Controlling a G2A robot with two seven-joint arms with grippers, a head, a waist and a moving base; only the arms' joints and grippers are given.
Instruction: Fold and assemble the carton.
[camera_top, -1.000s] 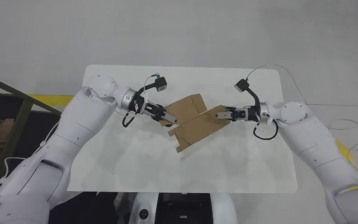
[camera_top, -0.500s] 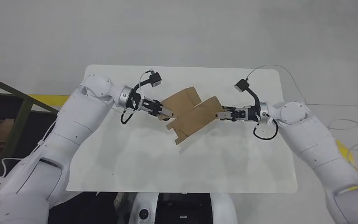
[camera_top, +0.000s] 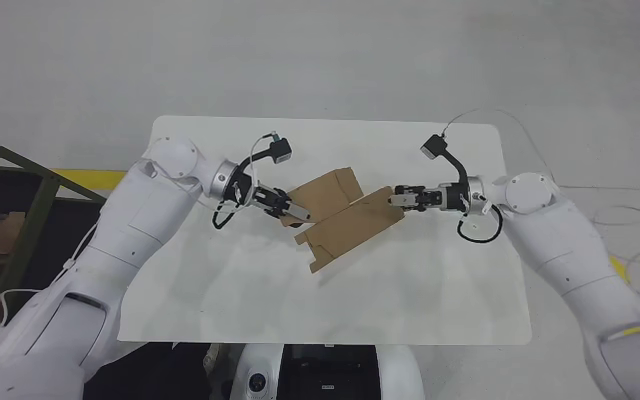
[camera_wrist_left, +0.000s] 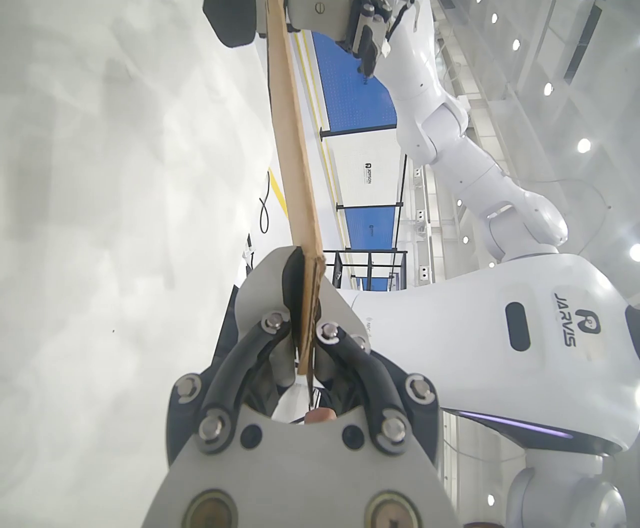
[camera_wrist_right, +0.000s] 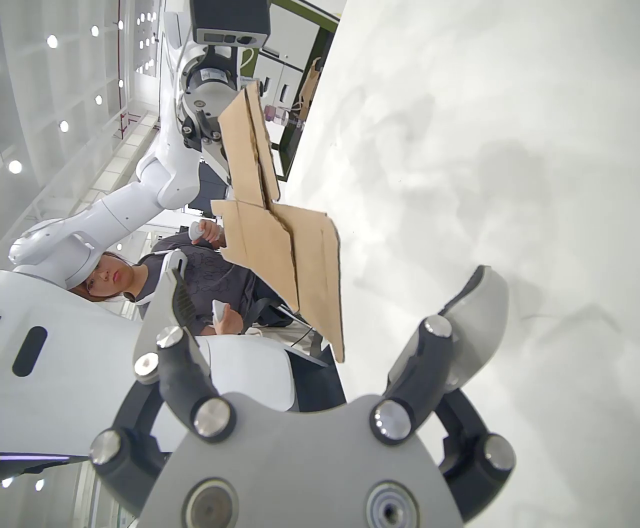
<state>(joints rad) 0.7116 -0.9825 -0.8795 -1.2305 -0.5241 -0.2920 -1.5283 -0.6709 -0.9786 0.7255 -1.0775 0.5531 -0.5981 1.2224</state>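
A flattened brown carton (camera_top: 345, 215) hangs tilted above the middle of the white table (camera_top: 430, 290). My left gripper (camera_top: 296, 212) is shut on its left edge; in the left wrist view the cardboard (camera_wrist_left: 295, 165) runs edge-on out of the closed gripper (camera_wrist_left: 303, 320). My right gripper (camera_top: 396, 197) is at the carton's right corner. In the right wrist view its fingers (camera_wrist_right: 172, 295) stand wide apart around the gripper's middle (camera_wrist_right: 327, 285), and the carton's near corner reaches in between them, untouched.
The table's front half and right side are bare white surface. A dark rack (camera_top: 25, 195) stands off the table's left edge, beyond the left arm.
The carton swung up and back half a second ago and now sits lower and more spread toward the front. The left gripper shifted slightly right; the right wrist rose a little.
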